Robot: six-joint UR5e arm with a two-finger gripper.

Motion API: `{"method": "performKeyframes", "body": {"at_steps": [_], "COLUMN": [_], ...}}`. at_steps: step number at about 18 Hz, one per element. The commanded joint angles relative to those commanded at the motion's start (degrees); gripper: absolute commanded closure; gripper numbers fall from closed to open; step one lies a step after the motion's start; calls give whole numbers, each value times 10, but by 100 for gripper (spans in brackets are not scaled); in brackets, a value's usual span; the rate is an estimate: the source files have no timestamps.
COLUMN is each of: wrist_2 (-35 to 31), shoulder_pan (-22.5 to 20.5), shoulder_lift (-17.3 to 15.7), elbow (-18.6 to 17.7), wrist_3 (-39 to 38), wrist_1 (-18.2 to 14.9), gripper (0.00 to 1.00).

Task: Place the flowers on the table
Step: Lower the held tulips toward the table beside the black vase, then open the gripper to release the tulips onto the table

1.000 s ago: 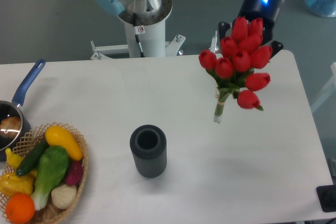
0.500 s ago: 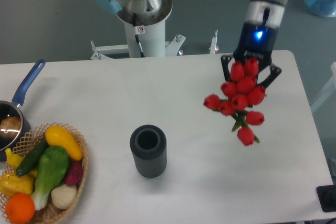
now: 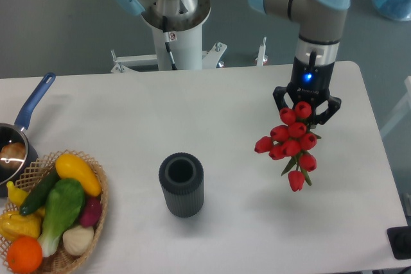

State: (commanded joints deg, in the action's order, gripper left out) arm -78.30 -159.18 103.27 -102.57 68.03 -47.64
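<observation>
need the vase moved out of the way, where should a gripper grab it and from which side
Grip the vase across its ribbed round body, from straight above: it stands upright, mouth open, with bare table all round.

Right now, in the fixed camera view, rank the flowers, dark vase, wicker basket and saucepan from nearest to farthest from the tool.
1. Flowers, at the tool, right side.
2. Dark vase, centre.
3. Wicker basket, front left.
4. Saucepan, left edge.
</observation>
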Motion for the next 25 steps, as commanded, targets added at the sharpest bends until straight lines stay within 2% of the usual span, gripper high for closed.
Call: {"method": "performKeyframes", "body": {"at_steps": [5, 10, 18, 20, 25], "wrist_2": [-4, -59, -42, -27, -19], "shoulder_pan": [13, 33, 41, 44, 43], "shoulder_lift": [30, 58, 90, 92, 100], "elbow": [-5, -7, -6, -5, -4], "wrist_3": [-1, -1, -4, -6, -7], "wrist_1": [-8, -8, -7, -5, -5], "gripper": [63, 63, 62, 59, 58]}}
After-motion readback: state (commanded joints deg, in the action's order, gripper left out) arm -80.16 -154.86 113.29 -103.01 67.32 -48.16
